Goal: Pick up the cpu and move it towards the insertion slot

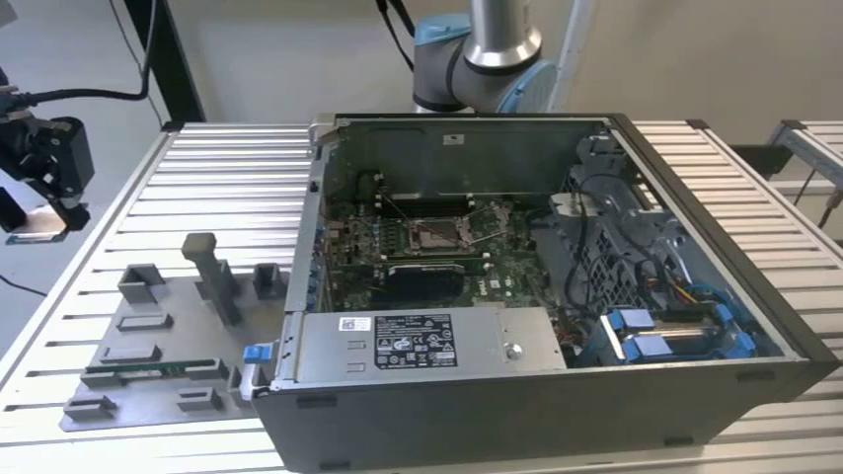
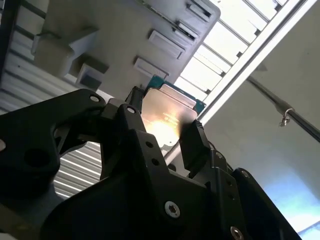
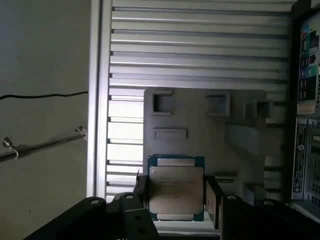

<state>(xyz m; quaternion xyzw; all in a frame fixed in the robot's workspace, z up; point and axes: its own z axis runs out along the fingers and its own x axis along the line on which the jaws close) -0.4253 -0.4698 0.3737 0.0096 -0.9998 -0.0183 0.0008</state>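
Now the end effector (image 3: 177, 196) squeezes the cpu (image 3: 176, 184) between its two fingers, well apart from the insertion slot (image 1: 435, 234) in the middle of the exterior view.

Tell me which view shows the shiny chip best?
First wrist view: the small flat silvery square chip faces the camera between black fingers. Second wrist view shows it tilted, glaring; exterior view, too small to tell.
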